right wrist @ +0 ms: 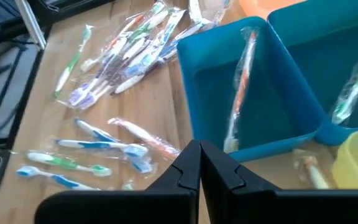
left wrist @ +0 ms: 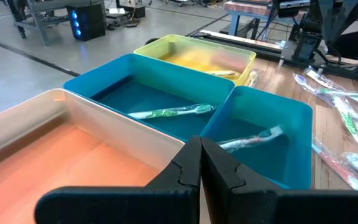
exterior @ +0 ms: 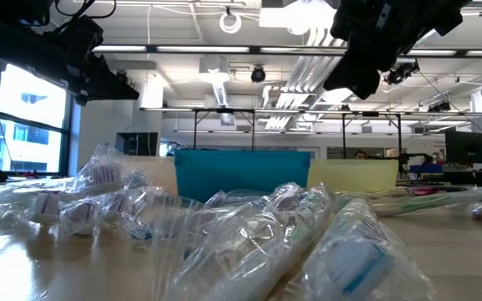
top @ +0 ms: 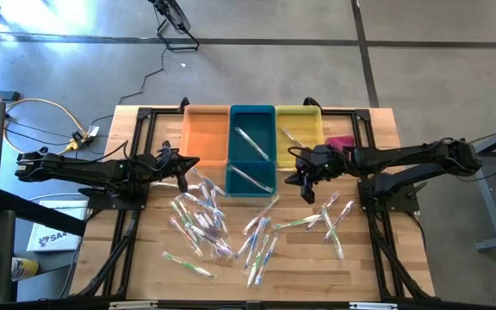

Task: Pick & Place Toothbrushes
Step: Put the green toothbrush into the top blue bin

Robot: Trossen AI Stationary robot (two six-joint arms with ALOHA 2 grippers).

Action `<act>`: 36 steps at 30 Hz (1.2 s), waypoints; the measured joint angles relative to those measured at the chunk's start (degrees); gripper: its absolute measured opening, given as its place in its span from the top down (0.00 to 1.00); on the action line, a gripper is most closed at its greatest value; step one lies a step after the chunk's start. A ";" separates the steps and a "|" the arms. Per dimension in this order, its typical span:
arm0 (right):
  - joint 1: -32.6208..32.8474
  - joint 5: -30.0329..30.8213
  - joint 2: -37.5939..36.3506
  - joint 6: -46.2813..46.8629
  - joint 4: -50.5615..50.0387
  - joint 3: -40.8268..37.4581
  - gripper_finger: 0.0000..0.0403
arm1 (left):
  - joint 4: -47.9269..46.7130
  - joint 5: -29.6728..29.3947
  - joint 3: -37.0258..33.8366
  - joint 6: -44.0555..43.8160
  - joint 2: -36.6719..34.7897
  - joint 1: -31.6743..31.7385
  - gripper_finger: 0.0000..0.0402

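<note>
Many wrapped toothbrushes lie scattered on the wooden table, with more at the near middle and to the right. One green toothbrush lies in the far teal bin. Another toothbrush lies in the near teal bin, and one in the yellow bin. My left gripper hangs shut by the orange bin. My right gripper hangs shut above the table, beside the near teal bin's right wall. Both are empty.
A pink cloth lies right of the yellow bin. The four bins stand together at the table's far middle. In the low view the wrapped toothbrushes pile up close in front. Bare wood shows at the table's near left corner.
</note>
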 joint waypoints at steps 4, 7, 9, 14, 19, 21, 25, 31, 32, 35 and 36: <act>0.00 1.46 0.00 -0.27 -0.01 0.00 1.00 | 0.01 0.00 0.00 0.00 -0.02 0.00 1.00; 0.00 1.39 0.00 -0.17 -0.02 0.00 1.00 | 0.01 0.00 0.00 -0.01 -0.02 -0.02 1.00; 0.00 0.93 0.00 -0.17 -0.04 0.00 1.00 | 0.03 0.00 0.00 0.00 -0.01 -0.01 1.00; 0.00 0.24 0.00 -0.17 -0.07 0.00 1.00 | 0.06 0.00 0.00 0.00 -0.02 0.00 1.00; 0.00 0.14 0.00 -0.15 -0.28 0.00 1.00 | 0.08 0.00 -0.01 -0.01 0.00 -0.01 1.00; 0.00 -0.11 0.00 0.55 -0.48 0.00 1.00 | 0.08 0.00 0.00 -0.01 0.00 0.00 1.00; 0.00 -0.98 0.00 5.23 -1.58 0.00 1.00 | 0.30 0.00 0.00 -0.01 -0.02 0.00 1.00; 1.58 -2.87 0.02 4.43 -4.01 0.00 1.00 | 0.30 0.00 0.00 -0.01 -0.01 0.00 1.00; 1.97 -2.56 0.02 4.04 -4.06 0.00 1.00 | 0.31 0.00 -0.02 -0.01 0.00 -0.01 1.00; 2.72 -2.27 0.02 3.98 -4.00 0.00 1.00 | 0.56 0.00 -0.02 -0.01 0.00 0.00 1.00; 2.99 -2.33 0.02 3.96 -4.00 0.00 1.00 | 0.56 0.00 0.00 -0.01 0.00 0.00 1.00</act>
